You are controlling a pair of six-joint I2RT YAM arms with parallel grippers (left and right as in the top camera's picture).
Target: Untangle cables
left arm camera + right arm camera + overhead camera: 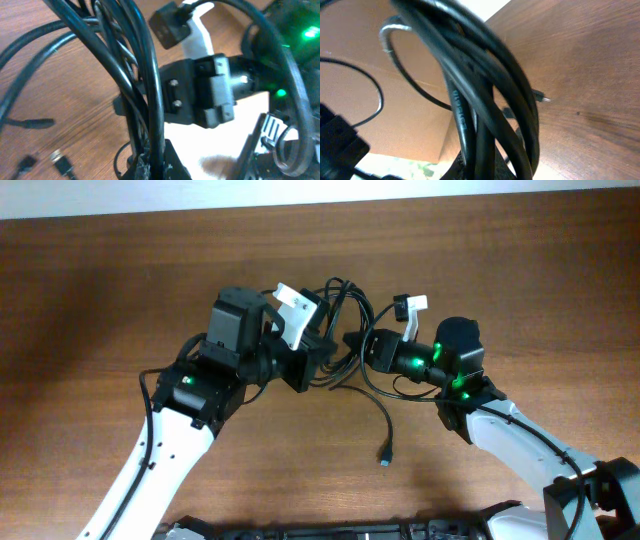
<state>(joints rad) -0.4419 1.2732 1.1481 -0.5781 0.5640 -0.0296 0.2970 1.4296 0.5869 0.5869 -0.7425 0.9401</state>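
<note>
Dangling cables (345, 300) over table (100, 300) middle, edges well away

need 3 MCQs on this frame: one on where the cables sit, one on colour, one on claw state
1. Where are the cables?
A) bunched between the two claws
B) coiled alone at far left
C) hanging off the near edge

2. Cable colour?
A) white
B) black
C) red

3. Claw state?
A) both open
B) left open, right shut
C) both shut on the cables

Answers:
1 A: the overhead view shows the bundle strung between the left claw and the right claw.
2 B: every cord looks black.
3 C: each wrist view shows cords running into its closed claw.
</note>
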